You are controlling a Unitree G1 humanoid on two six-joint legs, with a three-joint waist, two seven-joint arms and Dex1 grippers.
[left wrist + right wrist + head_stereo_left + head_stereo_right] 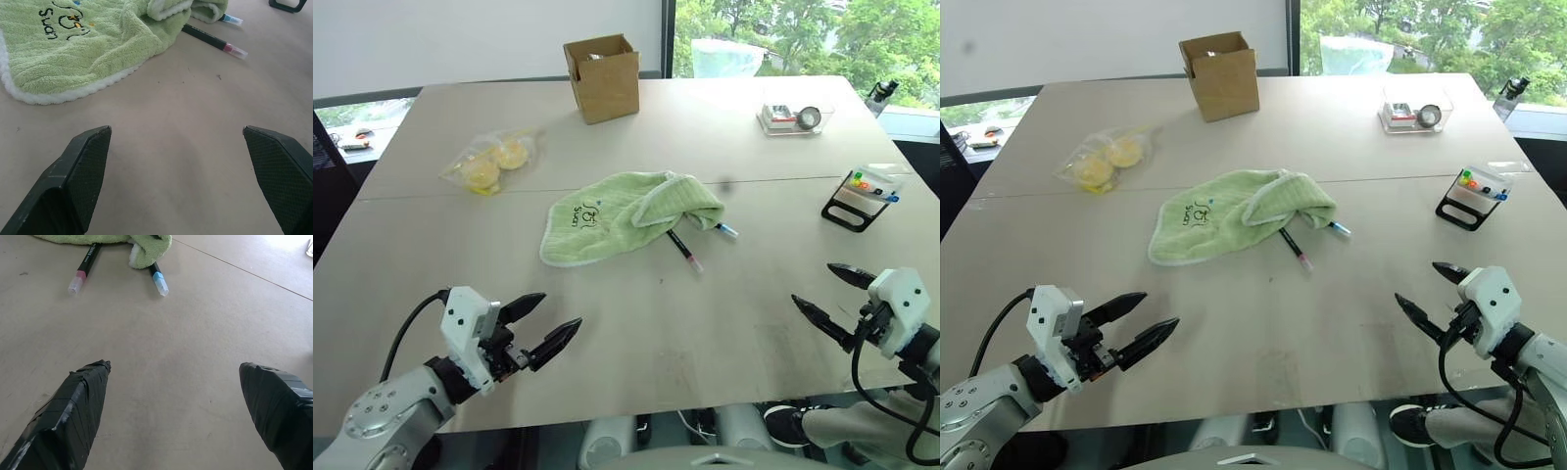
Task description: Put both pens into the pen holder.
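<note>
Two black pens lie mid-table, partly tucked under a green towel point(622, 215). The pink-ended pen point(684, 250) sticks out toward me; the blue-ended pen point(722, 229) shows just its tip beside it. The pen holder point(864, 196), a small black angled stand with a clear top and coloured dots, sits at the right edge of the table. My left gripper point(548, 328) hovers open over the near left of the table, nothing between its fingers. My right gripper point(826, 294) is open and empty at the near right, short of the holder.
A brown cardboard box point(603, 77) stands at the back centre. A clear bag with yellow fruit point(492, 163) lies at the back left. A clear tray with a round metal object point(793, 117) sits at the back right. A seam crosses the table point(450, 284) behind the towel.
</note>
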